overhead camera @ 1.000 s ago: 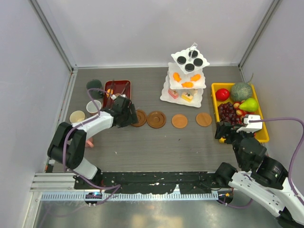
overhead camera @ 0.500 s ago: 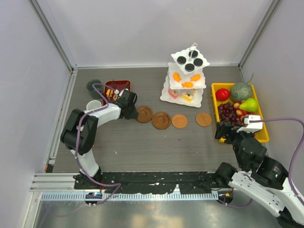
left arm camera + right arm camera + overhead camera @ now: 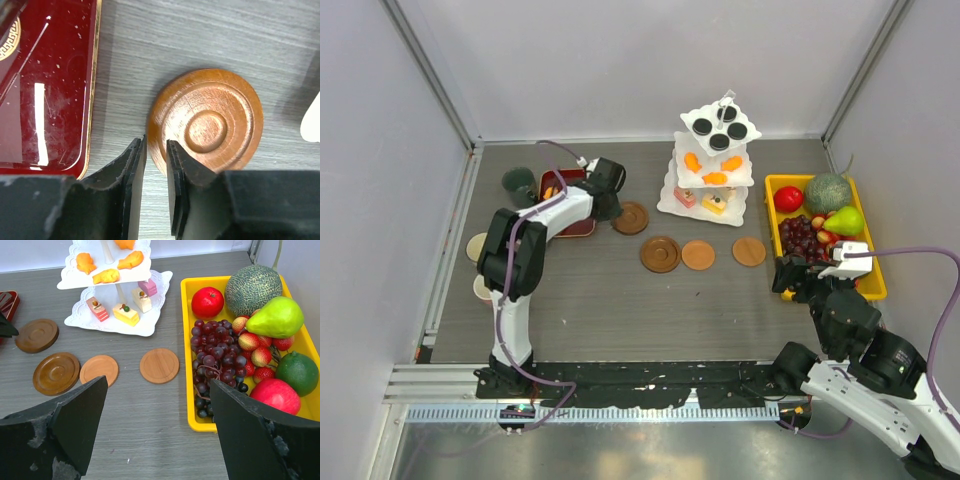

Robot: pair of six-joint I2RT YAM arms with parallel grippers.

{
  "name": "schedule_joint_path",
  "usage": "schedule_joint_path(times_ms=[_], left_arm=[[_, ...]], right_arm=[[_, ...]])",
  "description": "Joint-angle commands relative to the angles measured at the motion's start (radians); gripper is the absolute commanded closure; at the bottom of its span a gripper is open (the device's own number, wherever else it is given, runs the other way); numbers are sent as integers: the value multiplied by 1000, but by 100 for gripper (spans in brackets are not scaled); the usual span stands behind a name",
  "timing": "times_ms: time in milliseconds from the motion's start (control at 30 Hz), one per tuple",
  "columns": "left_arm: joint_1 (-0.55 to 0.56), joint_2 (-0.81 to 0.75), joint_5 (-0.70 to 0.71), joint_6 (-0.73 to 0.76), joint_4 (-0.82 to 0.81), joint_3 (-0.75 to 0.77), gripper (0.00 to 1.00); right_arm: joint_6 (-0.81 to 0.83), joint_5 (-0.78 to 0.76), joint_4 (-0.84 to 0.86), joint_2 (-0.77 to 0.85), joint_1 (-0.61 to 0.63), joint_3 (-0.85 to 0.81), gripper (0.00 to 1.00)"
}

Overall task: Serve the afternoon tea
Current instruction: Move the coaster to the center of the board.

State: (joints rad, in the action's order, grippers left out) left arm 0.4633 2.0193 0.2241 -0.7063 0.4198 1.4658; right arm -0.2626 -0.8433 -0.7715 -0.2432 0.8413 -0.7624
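One brown coaster point(image 3: 207, 125) lies on the table point(image 3: 200, 30) just beside the dark red tray point(image 3: 55, 75), my left gripper point(image 3: 155, 146) slightly open at its rim, while my right gripper point(image 3: 157, 387) hangs jaws wide apart near the yellow fruit tray point(image 3: 186, 330).

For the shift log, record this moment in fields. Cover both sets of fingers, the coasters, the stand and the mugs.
Left fingers: slightly open at the rim of the leftmost coaster, beside the dark red tray
Right fingers: open, empty, beside the yellow fruit tray
Other coasters: three in a row, all bare
Stand: white three-tier stand holding sweets on every tier
Mugs: dark green mug left of the dark red tray, not on a coaster
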Motion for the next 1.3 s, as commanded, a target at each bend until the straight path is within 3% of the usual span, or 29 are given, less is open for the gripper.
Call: schedule_joint_path(times_ms=[0,100,267,633,800,1100,1267], left_arm=[[-5,-10,73,68,62,77,64],[5,-57,38,88,37,41,51],[29,-109,-45,80,-13,-34,40],[74,-38,-112,25,-39,-45,61],[26,28,-129,-2,-21,11,66],[-28,160,-86,64,123,258,67],[-55,154,-94,71,142,288,64]], right_arm=[[5,-13,37,-16,-1,-5,10],[3,-11,38,-16,-1,-5,10],[10,-14,41,-22,1,-3,10],[8,-14,41,-22,-1,-2,10],[6,-17,37,-24,-1,-3,10],[3,-19,35,-33,-1,0,10],[5,-20,35,-33,-1,0,10]])
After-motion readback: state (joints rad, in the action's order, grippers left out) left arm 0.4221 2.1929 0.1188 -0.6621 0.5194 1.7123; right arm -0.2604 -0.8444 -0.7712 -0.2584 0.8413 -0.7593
